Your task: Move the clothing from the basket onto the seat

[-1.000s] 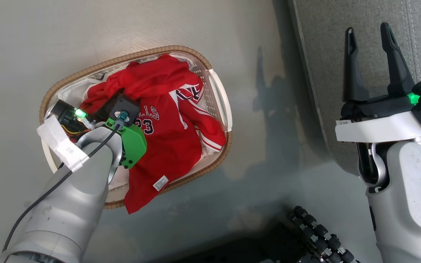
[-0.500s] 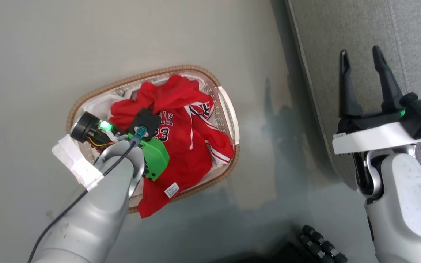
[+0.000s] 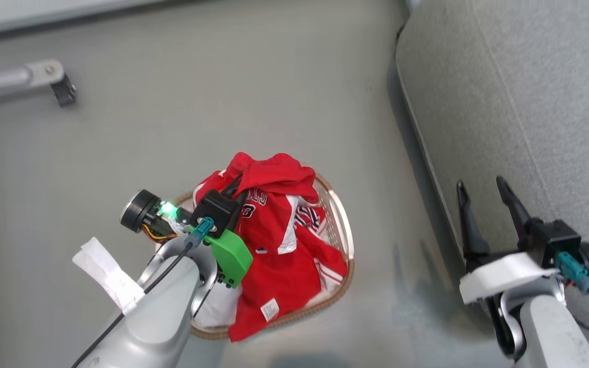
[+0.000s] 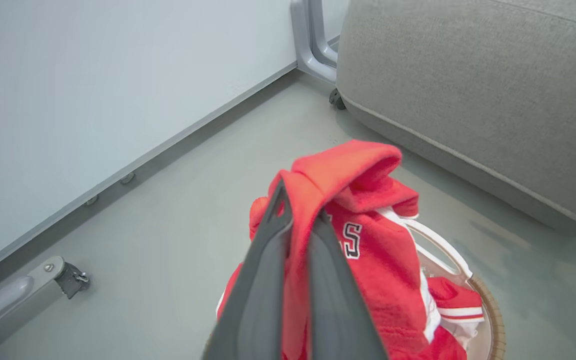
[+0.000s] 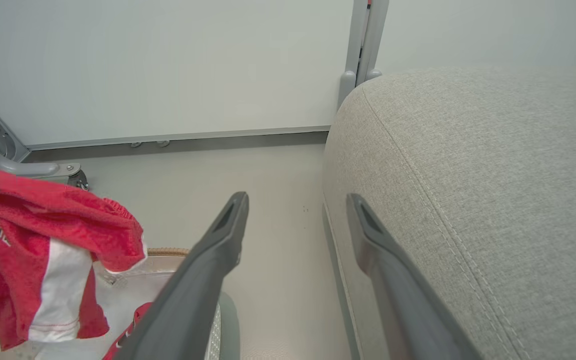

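Showing the left gripper [image 3: 234,188] closed tight on a fold of the clothing [image 3: 274,240]. In the left wrist view its two dark fingers [image 4: 263,280] press together with red fabric pinched between them, and the cloth bunches over their tips. The gripped upper part of the clothing [image 4: 368,240] stands above the basket [image 3: 343,240]. The rest drapes down into the basket. One red hem, bearing a white label [image 3: 270,309], spills over the near rim. White side stripes, dark lettering and the number 23 face up. A white cloth [image 3: 218,313] lies low in the basket beneath the red garments.

The basket, with its brown woven rim [image 4: 490,310], rests on the grey floor [image 3: 223,102]. It stands left of the seat [image 3: 529,102] and apart from it, with a strip of bare floor between them.

The right gripper [image 3: 481,183] is spread wide and holds nothing. Its fingers point toward the far side, along the left edge of the seat. In the right wrist view this right gripper [image 5: 298,199] straddles that edge, with one finger over the floor near the basket [image 5: 168,251] and the other over the grey upholstery [image 5: 468,175].

A grey metal leg [image 3: 28,76] with a dark caster stands on the floor at far left, beside the pale wall [image 4: 93,75].
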Motion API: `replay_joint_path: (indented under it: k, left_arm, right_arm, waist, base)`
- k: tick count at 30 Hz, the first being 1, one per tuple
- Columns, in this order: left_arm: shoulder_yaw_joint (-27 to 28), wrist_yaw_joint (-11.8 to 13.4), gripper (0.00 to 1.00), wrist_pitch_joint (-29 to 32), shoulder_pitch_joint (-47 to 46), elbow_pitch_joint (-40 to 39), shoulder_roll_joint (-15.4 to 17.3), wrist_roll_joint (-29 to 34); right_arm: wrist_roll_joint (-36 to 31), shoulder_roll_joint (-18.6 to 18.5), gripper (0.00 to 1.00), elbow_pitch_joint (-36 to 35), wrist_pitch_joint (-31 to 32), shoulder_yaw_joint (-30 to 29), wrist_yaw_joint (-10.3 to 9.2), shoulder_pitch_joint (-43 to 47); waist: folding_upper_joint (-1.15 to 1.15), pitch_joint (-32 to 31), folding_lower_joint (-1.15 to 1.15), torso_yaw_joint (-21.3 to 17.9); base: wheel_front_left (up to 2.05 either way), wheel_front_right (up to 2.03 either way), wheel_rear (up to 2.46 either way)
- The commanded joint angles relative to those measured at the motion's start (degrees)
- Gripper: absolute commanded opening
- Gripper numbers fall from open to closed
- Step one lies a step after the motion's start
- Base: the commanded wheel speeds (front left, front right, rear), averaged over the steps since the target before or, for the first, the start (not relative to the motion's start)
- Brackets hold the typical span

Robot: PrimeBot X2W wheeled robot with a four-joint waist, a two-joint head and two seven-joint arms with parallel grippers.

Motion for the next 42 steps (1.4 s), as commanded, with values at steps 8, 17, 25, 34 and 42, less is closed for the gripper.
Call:
replay_joint_path:
  k: [8, 17, 25, 34, 42]
  left_arm:
    - [-2.5, -0.7, 0.0, 1.9, 0.2, -5.9, 1.9, -2.8]
    - [-5.8, -0.6, 0.0, 8.6, -7.1, -14.7, 3.9, -12.4]
    - [-8.3, -0.7, 0.0, 13.0, -13.0, -20.2, 7.2, -18.3]
    - [-8.6, -0.7, 0.0, 13.8, -13.9, -21.8, 8.8, -20.7]
    - [-8.7, -0.2, 0.0, 13.8, -11.5, -21.7, 9.1, -22.4]
  right_arm:
    - [-1.1, -0.3, 1.0, 1.5, 0.0, 0.2, -0.04, 7.0]
    - [-1.5, -0.2, 1.0, 1.5, 0.0, 1.3, -0.04, 8.2]
    - [-1.4, -0.2, 1.0, 1.5, 0.0, 3.6, -0.04, 6.4]
    - [0.0, -0.2, 1.0, -1.1, 0.0, 10.0, -0.04, 4.3]
    - [0.2, -0.3, 1.0, -2.1, 0.0, 19.3, -0.04, 0.0]
  waist:
    - [0.0, -21.2, 0.0, 4.2]
    - [0.0, -24.8, 0.0, 4.2]
    - [0.0, -24.9, 0.0, 3.5]
    - [0.0, -25.0, 0.0, 3.1]
    - [0.0, -24.9, 0.0, 3.0]
  base:
    - [0.0, 0.0, 0.0]
    - [0.0, 0.0, 0.0]
    - [0.0, 0.0, 0.0]
    - [0.0, 0.0, 0.0]
    - [0.0, 0.0, 0.0]
